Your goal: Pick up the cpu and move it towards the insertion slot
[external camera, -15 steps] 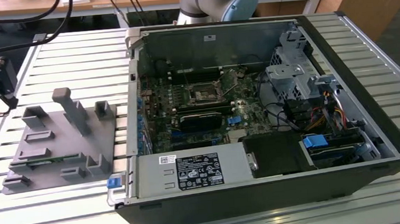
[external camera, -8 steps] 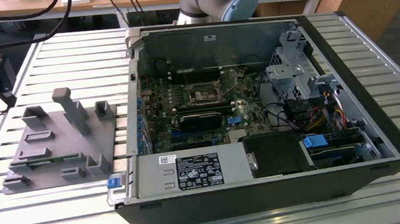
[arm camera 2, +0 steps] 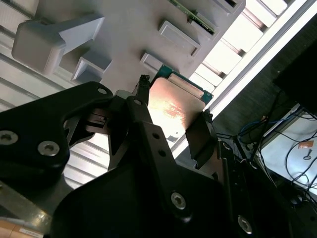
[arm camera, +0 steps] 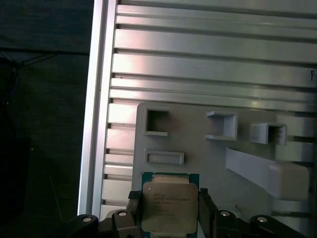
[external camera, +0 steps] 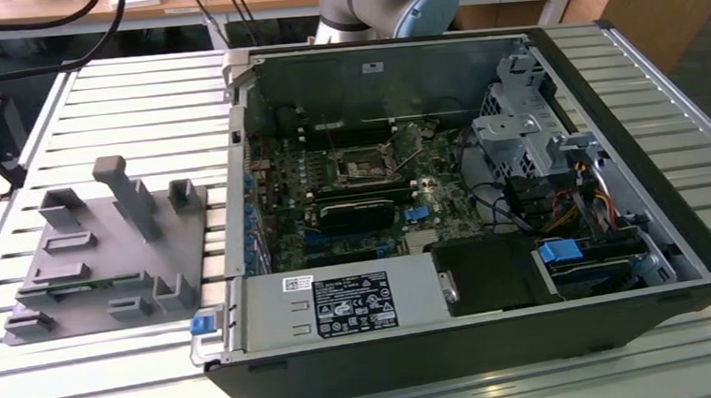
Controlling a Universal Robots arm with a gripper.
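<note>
I see gripper [arm camera: 169,199] clamped on cpu [arm camera: 168,213], one finger [arm camera: 132,210] against each side edge, chip squarely between them. Cpu is over grey fixture plate [arm camera: 198,153] on slatted table [arm camera: 198,49]; it's lifted clear. Insertion slot [external camera: 364,168] well apart, inside open computer case [external camera: 466,346].

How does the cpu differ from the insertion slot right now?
The cpu has a solid silvery top; the insertion slot is a metal frame around a dark centre. The cpu sits clamped in the gripper at the grey fixture; the insertion slot lies inside the computer case. Both are square.
</note>
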